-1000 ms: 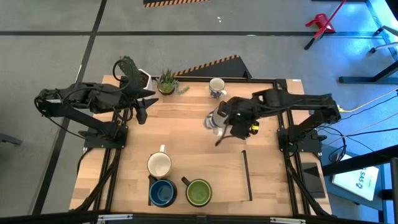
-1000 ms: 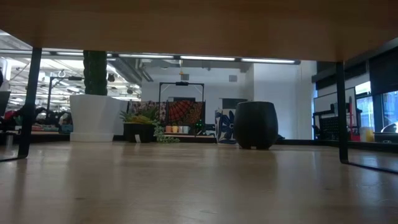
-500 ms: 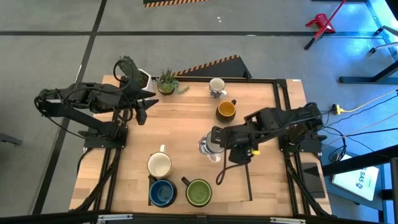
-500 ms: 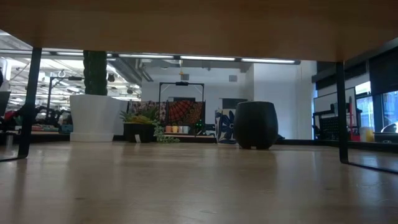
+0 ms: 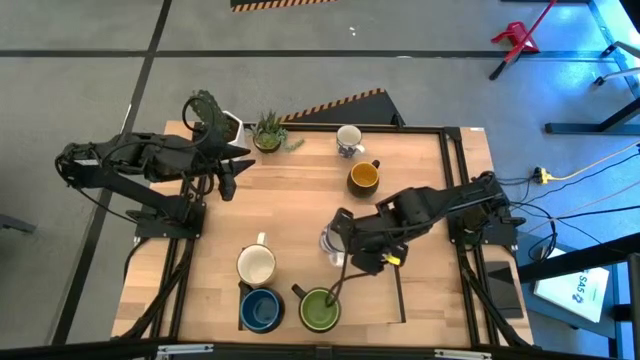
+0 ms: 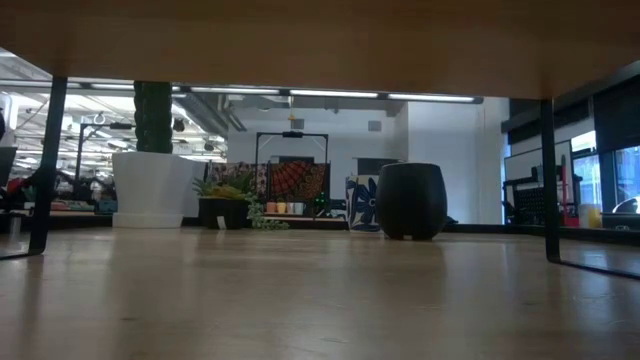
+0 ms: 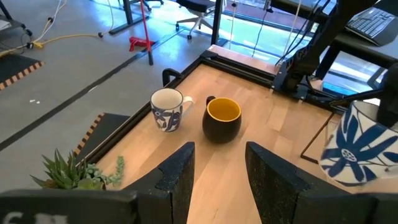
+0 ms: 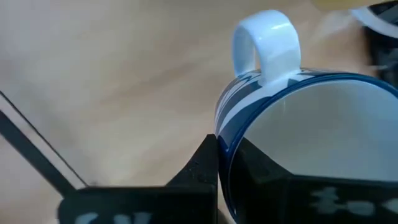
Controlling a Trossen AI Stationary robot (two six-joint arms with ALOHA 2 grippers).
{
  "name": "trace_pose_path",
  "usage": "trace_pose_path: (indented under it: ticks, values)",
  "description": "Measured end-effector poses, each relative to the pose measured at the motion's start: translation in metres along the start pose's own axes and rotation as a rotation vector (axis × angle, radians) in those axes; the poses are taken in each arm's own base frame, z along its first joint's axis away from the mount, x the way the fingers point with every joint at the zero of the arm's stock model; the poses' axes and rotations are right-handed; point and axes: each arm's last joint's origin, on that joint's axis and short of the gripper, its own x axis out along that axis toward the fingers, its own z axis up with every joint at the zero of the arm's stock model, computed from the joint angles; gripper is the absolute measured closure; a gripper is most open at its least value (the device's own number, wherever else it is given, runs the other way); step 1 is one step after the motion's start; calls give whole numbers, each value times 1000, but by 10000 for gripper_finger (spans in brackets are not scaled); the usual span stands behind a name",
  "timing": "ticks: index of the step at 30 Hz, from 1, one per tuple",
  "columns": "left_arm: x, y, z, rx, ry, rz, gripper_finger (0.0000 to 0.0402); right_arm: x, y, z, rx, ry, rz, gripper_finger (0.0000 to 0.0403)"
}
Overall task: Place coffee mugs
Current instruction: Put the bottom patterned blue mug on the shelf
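Note:
My right gripper [image 5: 340, 250] is shut on a white mug with a blue leaf pattern [image 5: 331, 240] at the table's middle, just beyond the green mug [image 5: 320, 310]. The held mug also shows in the left wrist view [image 7: 357, 146]. A cream mug [image 5: 256, 265] and a blue mug [image 5: 261, 310] stand on their bases near the front edge. An orange-yellow mug [image 5: 363, 177] and a second white mug with blue pattern [image 5: 349, 140] stand at the far side. My left gripper [image 7: 219, 165] is open and empty at the far left [image 5: 228, 182]. My right gripper [image 8: 225, 158] pinches the mug's rim [image 8: 222, 144], one finger outside the wall [image 8: 205, 163] and one inside [image 8: 255, 171]. The hold is a short way round from the handle [image 8: 267, 43]. The mug stands roughly upright, mouth up; its base is well clear of the table.
A cactus in a white pot [image 5: 212, 115] and a small spiky green plant [image 5: 268, 131] stand at the table's far left edge. A thin black line [image 5: 398, 285] runs across the wood to the right of the green mug. Bare wood lies at the middle left.
My right gripper has carried the patterned mug from beside the orange-yellow mug toward the table's near edge and slightly left, stopping just beyond the green mug. It has stayed shut on the mug.

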Motion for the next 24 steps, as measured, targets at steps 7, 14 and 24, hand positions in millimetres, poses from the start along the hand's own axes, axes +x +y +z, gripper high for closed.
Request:
trace_pose_path:
  ticks: [7,14,24]
  values:
    - [0,0,0,0,0,0,264,-1,10,9,124,-67,82,403]
    - [0,0,0,0,0,0,264,0,10,8,256,-60,103,403]
    - [0,0,0,1,1,-3,264,18,9,12,296,-18,171,403]
